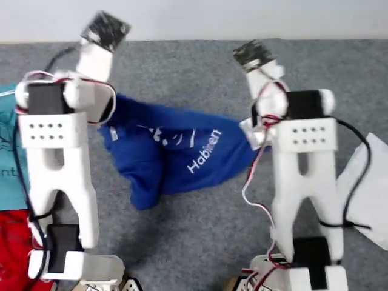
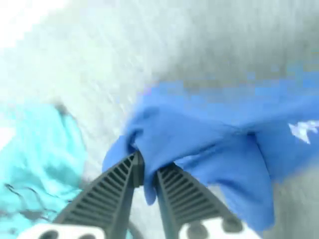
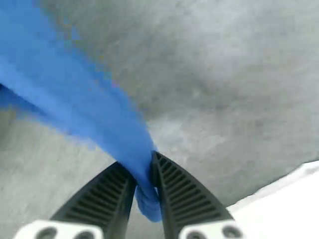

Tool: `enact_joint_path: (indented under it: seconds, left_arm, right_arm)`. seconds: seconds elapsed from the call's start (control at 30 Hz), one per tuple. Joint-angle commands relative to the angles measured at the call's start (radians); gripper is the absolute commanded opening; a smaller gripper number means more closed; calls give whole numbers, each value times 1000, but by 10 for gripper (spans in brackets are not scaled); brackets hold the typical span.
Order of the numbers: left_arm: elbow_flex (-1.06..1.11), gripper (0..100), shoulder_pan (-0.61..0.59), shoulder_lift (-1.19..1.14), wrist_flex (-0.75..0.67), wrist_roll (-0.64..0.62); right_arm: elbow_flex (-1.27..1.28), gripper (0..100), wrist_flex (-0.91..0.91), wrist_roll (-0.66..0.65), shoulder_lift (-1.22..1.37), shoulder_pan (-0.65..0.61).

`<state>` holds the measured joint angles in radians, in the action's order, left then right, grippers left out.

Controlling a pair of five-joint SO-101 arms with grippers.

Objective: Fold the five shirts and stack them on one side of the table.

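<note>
We find the left end effector (image 2: 147,167) narrowed onto a bunched edge of the blue shirt (image 1: 176,154). The right end effector (image 3: 142,169) clamps the opposite end of the same shirt, with cloth pinched between its ribbed fingers (image 3: 174,189). The blue shirt is crumpled and spans the grey worktop (image 1: 206,242) between the two arms. A teal shirt (image 1: 7,139) and a red shirt (image 1: 12,242) lie at the worktop edge outside the left arm. A white shirt (image 1: 370,182) lies outside the right arm.
</note>
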<state>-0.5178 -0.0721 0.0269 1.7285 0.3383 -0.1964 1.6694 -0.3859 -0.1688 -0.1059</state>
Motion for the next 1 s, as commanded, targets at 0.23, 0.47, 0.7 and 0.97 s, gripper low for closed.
enact_joint_path:
  seconds: [0.23,0.47,0.7,0.97]
  left_arm:
    - [-515,3,-3,8,25,-14]
    - [-799,3,-3,8,25,-14]
    - [-969,3,-3,8,25,-12]
    - [-1129,3,34,8,-57,172]
  right_arm:
    - [-57,10,-202,9,-271,99]
    - [-57,10,-323,-77,-415,99]
    - [-57,10,-398,-120,-498,134]
    - [-52,10,-421,-127,-536,295]
